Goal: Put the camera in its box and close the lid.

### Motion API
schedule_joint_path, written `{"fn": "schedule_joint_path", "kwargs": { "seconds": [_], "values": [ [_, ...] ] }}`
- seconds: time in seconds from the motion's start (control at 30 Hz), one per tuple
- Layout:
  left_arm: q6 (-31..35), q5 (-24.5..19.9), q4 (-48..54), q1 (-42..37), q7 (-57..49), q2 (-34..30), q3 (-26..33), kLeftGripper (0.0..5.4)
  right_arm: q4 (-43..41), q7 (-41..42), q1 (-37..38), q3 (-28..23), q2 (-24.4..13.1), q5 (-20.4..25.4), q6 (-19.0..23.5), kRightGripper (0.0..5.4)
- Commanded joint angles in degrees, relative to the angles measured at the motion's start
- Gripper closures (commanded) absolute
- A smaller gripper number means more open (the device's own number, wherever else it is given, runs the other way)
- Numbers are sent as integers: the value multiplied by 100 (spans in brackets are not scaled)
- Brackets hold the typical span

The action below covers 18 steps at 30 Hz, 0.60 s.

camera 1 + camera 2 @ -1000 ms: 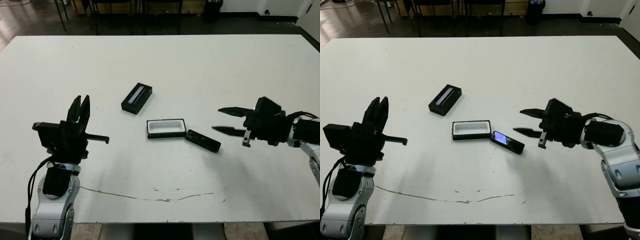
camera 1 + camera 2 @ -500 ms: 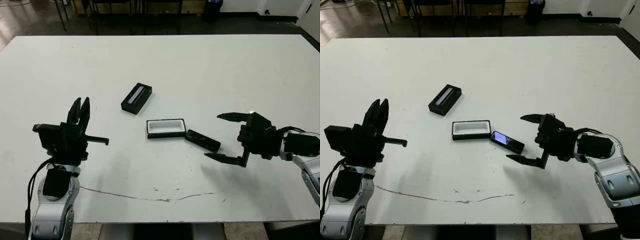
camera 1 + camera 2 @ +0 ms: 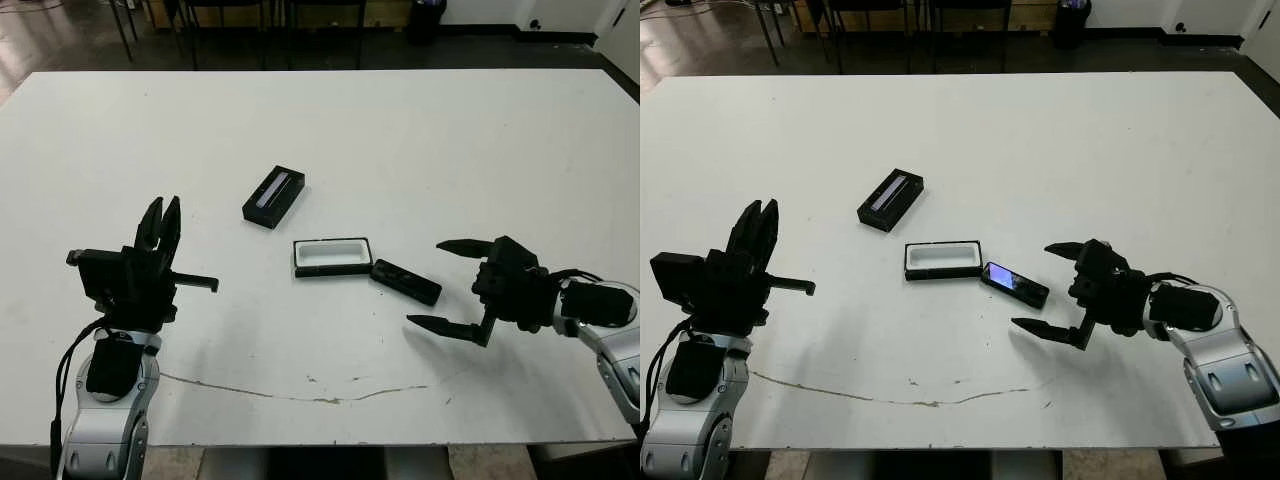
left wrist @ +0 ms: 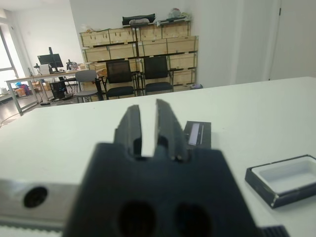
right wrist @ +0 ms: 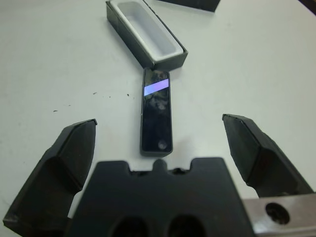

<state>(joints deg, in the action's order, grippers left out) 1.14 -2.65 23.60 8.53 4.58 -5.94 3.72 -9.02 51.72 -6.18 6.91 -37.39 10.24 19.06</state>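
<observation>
Right gripper [image 3: 447, 284] was spread wide, fingers apart, aimed at the camera [image 3: 405, 281] from its 4 o'clock. Camera lay flat on the table [image 3: 450, 130], one end touching the box [image 3: 332, 255] at the box's 4 o'clock corner; box open and empty. Lid [image 3: 273, 196] sat at the box's 11 o'clock, apart. Judgement: centre over the bar, pinch across the narrow width, mind the box wall. Open tabletop all round, edges far. Left gripper [image 3: 159, 224] nearly closed, idle at 9 o'clock.
</observation>
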Motion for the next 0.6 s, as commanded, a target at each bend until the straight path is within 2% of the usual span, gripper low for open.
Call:
{"fn": "schedule_joint_path", "kwargs": {
  "seconds": [0.03,0.4,0.5,0.6],
  "values": [
    [54,7,-106,72,48,-57,16,540,204,-105,87,32,122,25,118,2],
    [56,151,-58,128,46,-63,-28,540,446,-252,249,131,381,-45,-55,2],
    [74,131,-44,142,62,-52,-37,540,508,-324,289,151,444,-46,-69,36],
    [20,156,-68,158,59,-52,-50,540,547,-407,318,123,542,38,1,102]
  ]
}}
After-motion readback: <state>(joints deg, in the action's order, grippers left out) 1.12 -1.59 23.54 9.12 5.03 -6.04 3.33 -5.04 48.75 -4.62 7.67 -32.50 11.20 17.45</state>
